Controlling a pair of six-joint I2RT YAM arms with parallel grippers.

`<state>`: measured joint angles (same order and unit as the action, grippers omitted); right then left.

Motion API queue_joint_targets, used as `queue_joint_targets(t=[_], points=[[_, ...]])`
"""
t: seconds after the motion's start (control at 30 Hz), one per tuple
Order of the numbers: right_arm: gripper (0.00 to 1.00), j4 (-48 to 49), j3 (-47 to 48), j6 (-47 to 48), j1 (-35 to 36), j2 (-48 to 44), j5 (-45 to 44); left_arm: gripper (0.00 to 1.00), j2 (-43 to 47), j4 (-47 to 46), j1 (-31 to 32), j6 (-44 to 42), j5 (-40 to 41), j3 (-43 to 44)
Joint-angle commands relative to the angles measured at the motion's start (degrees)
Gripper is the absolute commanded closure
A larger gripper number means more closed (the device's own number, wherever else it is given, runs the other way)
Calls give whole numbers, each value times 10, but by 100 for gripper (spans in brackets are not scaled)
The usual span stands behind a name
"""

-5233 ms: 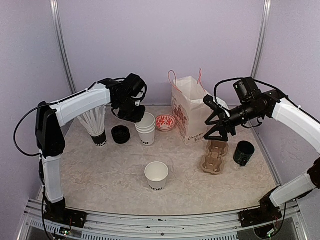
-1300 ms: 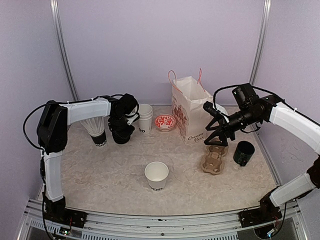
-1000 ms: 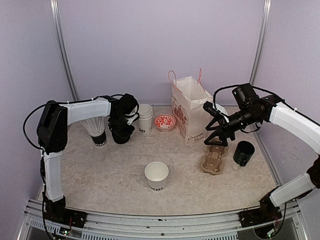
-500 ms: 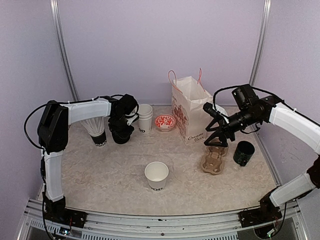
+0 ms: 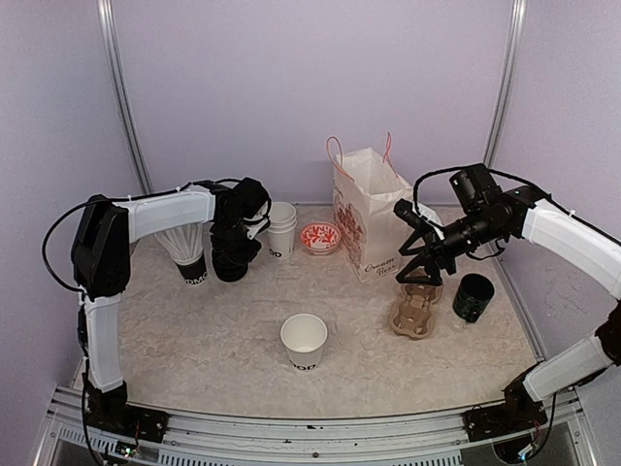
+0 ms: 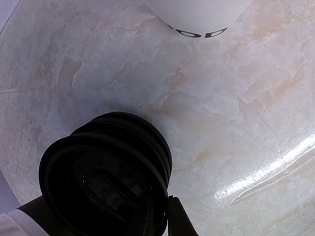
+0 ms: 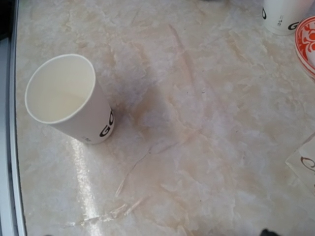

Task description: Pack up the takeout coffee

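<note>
Pinching the top rim of the black lid stack (image 6: 106, 162) with the left gripper (image 6: 161, 219); holding the right gripper (image 5: 424, 270) spread, well right of the stack; showing the white cup (image 5: 304, 338) upright, front-right of the stack, seemingly nearer the left arm.

"g" on paper cup (image 7: 69, 98); bag (image 5: 374, 218) script unclear

A stack of black lids (image 6: 103, 182) sits low on the left of the marbled table (image 6: 236, 123). The left gripper (image 6: 160, 223) pinches its near rim, one finger inside and one outside. A white cup (image 6: 197, 14) shows its lettered base at the top edge, apart from the lids.
</note>
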<state>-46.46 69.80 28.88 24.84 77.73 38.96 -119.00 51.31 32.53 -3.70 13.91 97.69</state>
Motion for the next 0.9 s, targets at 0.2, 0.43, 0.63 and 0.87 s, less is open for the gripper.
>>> queue_joint_targets(t=[0.2, 0.43, 0.63, 0.87], points=[[11, -43, 85, 10, -5, 27, 44, 91, 111, 37, 67, 34, -48, 138], [12, -33, 137, -13, -5, 30, 109, 92, 207, -160, 105, 93, -274, 100], [13, 89, 181, -126, -2, 61, 167, 93, 288, -466, 104, 211, -439, -79], [9, 226, 228, -271, 13, 129, 216, 92, 331, -694, 96, 321, -526, -212]])
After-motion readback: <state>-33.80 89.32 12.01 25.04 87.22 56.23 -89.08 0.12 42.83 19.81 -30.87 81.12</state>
